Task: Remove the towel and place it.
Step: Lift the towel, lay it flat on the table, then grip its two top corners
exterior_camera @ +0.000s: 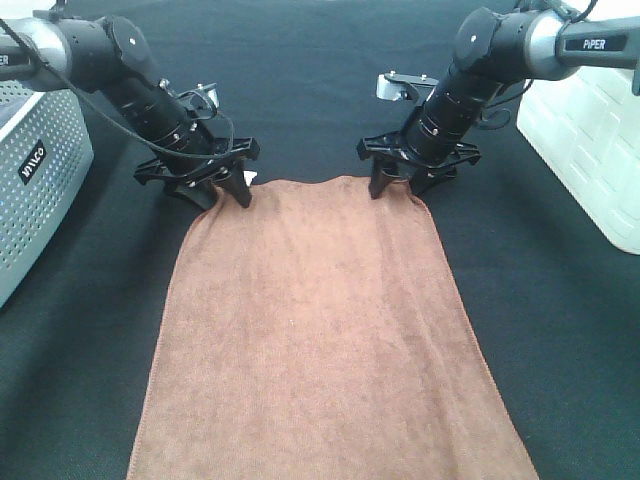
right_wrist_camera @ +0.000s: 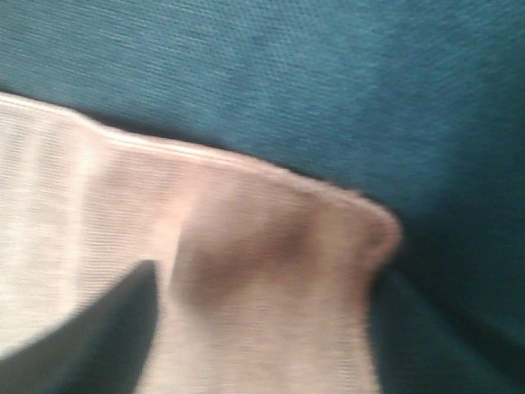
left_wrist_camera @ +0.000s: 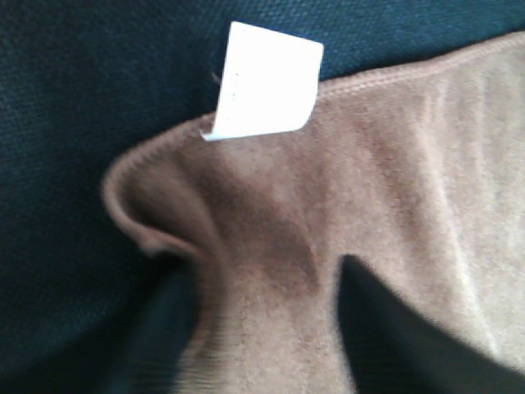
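Note:
The brown towel (exterior_camera: 320,330) lies flat on the black table cloth (exterior_camera: 320,70), running from the middle towards the near edge. My left gripper (exterior_camera: 222,193) is planted on its far left corner, beside the white tag (exterior_camera: 250,178). In the left wrist view the towel (left_wrist_camera: 394,164) bunches into a ridge between the fingers (left_wrist_camera: 394,328), which are still apart, with the tag (left_wrist_camera: 267,82) just beyond. My right gripper (exterior_camera: 405,187) stands on the far right corner. There too the towel (right_wrist_camera: 246,213) is gathered between its parted fingers (right_wrist_camera: 107,336).
A grey perforated box (exterior_camera: 35,180) stands at the left edge of the table. A white container (exterior_camera: 590,150) sits at the right. Both arms reach in from the far corners.

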Available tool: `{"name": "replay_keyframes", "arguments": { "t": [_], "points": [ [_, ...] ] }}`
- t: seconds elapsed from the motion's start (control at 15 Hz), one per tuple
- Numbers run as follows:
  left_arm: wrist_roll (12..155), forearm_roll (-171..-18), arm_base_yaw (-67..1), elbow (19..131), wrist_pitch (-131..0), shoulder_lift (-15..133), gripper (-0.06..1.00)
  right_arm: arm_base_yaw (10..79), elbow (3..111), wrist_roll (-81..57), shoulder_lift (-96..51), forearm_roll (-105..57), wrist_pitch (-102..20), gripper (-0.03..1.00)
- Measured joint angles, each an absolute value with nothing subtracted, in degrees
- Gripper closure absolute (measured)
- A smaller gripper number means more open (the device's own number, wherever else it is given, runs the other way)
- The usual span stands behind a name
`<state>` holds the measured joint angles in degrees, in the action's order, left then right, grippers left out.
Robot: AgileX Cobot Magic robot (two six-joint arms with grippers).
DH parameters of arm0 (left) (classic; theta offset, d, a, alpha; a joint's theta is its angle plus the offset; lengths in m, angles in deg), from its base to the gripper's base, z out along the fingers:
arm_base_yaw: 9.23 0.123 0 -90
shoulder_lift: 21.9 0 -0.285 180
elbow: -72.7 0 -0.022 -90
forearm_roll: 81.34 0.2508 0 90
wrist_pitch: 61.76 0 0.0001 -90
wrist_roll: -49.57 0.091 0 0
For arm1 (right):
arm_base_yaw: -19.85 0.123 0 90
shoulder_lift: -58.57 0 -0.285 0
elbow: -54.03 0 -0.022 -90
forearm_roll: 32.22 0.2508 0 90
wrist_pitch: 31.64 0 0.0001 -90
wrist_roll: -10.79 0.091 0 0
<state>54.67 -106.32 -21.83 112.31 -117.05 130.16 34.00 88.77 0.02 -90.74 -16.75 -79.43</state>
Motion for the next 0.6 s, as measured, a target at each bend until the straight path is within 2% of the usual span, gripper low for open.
{"name": "replay_keyframes", "arguments": {
  "t": [0.07, 0.13, 0.2, 0.27, 0.33, 0.4, 0.6],
  "points": [
    [54.67, -105.57, -21.83, 112.31, -116.94, 130.33, 0.59, 34.0, 88.77, 0.08, -90.79, -18.19, -79.2, 0.53],
    [54.67, -103.51, -21.83, 112.31, -116.88, 130.33, 0.8, 34.0, 88.77, 0.08, -90.91, -19.96, -78.74, 0.7],
    [54.84, -102.19, -21.83, 112.31, -116.76, 130.39, 0.91, 34.0, 88.77, 0.08, -90.97, -20.42, -78.28, 0.82],
    [54.84, -102.19, -21.83, 112.31, -116.76, 130.39, 0.91, 34.0, 88.77, 0.08, -90.97, -20.42, -78.28, 0.82],
    [54.84, -101.28, -22.12, 112.31, -116.65, 130.39, 0.93, 34.0, 88.77, 0.36, -91.08, -20.19, -78.22, 0.92],
    [54.84, -100.48, -22.18, 112.31, -116.48, 130.39, 0.94, 34.0, 88.77, 0.42, -91.08, -20.19, -78.22, 0.97],
    [54.84, -100.07, -22.29, 112.42, -116.25, 130.39, 0.94, 34.06, 88.77, 0.48, -91.08, -20.13, -78.11, 0.97]
  ]
}}
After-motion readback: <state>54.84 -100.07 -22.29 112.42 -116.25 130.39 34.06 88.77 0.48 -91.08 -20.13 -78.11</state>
